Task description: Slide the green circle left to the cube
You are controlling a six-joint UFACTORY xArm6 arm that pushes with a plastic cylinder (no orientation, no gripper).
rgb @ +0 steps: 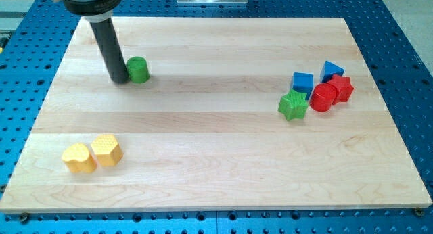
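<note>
The green circle [139,69] stands on the wooden board near the view's upper left. My tip [119,79] rests on the board just left of it, touching or nearly touching its left side. The blue cube [302,82] sits far off at the view's right, in a cluster of blocks. The rod rises from the tip toward the view's top left.
Around the blue cube lie a green star [293,105], a red circle [324,97], a red star [342,88] and a blue triangle [331,70]. A yellow heart [79,158] and a yellow hexagon [106,150] sit at the lower left. The board [216,159] lies on a blue perforated table.
</note>
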